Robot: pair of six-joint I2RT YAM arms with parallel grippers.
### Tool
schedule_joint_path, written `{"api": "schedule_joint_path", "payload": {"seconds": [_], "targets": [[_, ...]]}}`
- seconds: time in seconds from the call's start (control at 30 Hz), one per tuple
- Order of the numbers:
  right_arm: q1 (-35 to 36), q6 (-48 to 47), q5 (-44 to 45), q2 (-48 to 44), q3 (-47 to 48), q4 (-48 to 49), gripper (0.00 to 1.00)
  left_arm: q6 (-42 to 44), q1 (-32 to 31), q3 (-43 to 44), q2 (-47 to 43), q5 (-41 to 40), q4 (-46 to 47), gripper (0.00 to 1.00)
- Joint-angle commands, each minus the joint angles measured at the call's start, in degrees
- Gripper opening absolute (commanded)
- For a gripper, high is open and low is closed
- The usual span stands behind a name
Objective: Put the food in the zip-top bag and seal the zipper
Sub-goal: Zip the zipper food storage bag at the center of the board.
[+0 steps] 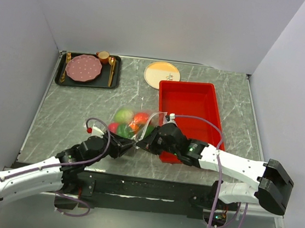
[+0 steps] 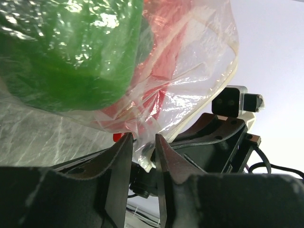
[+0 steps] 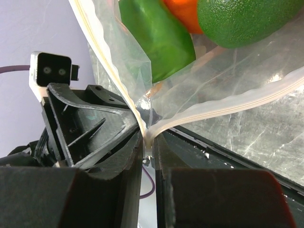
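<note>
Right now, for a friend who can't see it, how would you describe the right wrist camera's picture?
The right end effector pinches the zipper of the clear zip-top bag, seen from just above. Green and orange food shows inside the bag.

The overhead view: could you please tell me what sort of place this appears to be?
Probably a robot test booth, not a real kitchen: plain white walls box in a marble-patterned table, a left arm and right arm are bolted at its near edge, and toy food sits in a bag.

Bright, even; bag (image 2: 118, 71) glare (wrist cams)
</note>
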Motion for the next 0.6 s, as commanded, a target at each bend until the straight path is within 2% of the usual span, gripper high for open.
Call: {"api": "schedule_joint_path", "payload": {"seconds": [0.0, 0.13, 0.27, 0.57], "targets": [[-0.2, -0.6, 1.2, -1.9, 1.6, 2.5, 0.04, 0.1, -0.2, 0.8, 1.7, 1.2, 4.5, 0.31], [-0.2, -1.1, 1.0, -2.3, 2.0, 1.9, 0.04, 0.2, -0.2, 1.0, 3.8, 1.7, 6.0, 0.2], [-0.1, -1.1, 1.4, -3.2, 1.6, 1.6, 0.04, -0.2, -0.2, 1.0, 3.5, 1.4, 5.5, 0.01], [-0.1, -0.9, 3.0, -4.0, 0.9, 0.4, 0.04, -1.0, -0.2, 0.3, -0.7, 0.0, 1.0, 0.01]]}}
